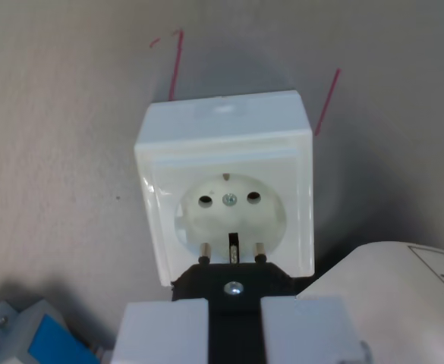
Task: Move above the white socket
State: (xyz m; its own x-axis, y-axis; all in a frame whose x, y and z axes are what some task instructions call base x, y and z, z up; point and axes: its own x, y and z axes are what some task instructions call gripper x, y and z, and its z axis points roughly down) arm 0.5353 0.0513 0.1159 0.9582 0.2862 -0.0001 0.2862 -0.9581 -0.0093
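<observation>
White square plastic socket [225, 186] is seen on the beige table [55, 152], directly beneath the camera. The end effector [234, 322] is pinched on a black plug [233, 277], whose pins are poised over the recess; positioning appears nearly complete.

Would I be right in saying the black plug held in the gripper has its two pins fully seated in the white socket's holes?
Not quite: in the wrist view the black plug in the gripper has its pins bare and outside the white socket's holes, which are empty.

A plug [233, 282] hangs just before the socket [225, 186].
</observation>
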